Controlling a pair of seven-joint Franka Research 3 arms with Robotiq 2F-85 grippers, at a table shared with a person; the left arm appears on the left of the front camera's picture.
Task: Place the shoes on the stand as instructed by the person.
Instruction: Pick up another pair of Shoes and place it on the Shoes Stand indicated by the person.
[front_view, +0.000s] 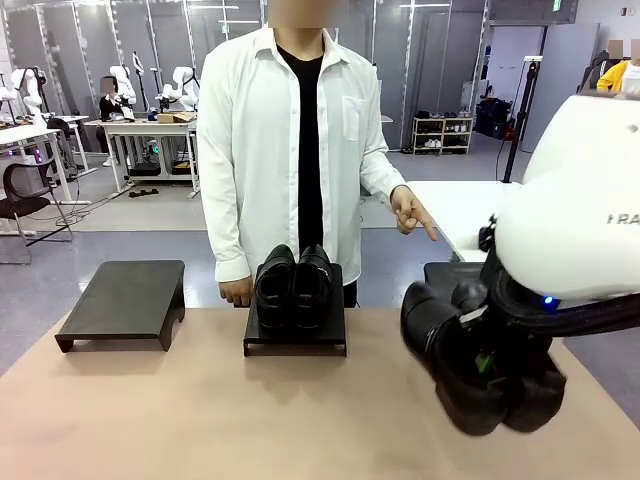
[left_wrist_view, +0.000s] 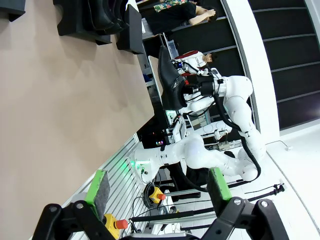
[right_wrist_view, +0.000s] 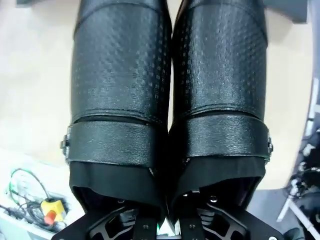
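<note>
- Tan table (front_view: 180, 420) spans the foreground, with a workshop hall beyond; the middle stand (front_view: 296, 335) serves as landmark.
- Middle stand: carries one pair of black shoes (front_view: 293, 285) side by side, long axes running across the table's depth, toes away from the camera.
- Empty stand (front_view: 125, 300): well apart to the left of the middle stand.
- Person (front_view: 290, 140): directly behind the middle stand; one hand (front_view: 412, 213) points down and to its right.
- Right gripper (right_wrist_view: 167, 220): clamped shut on the inner collars of the ankle boots (front_view: 478, 372), raised above the table right of the middle stand; boots parallel, toes directed away from the wrist.
- Left gripper (left_wrist_view: 157, 187): fingers spread wide, holding nothing.
</note>
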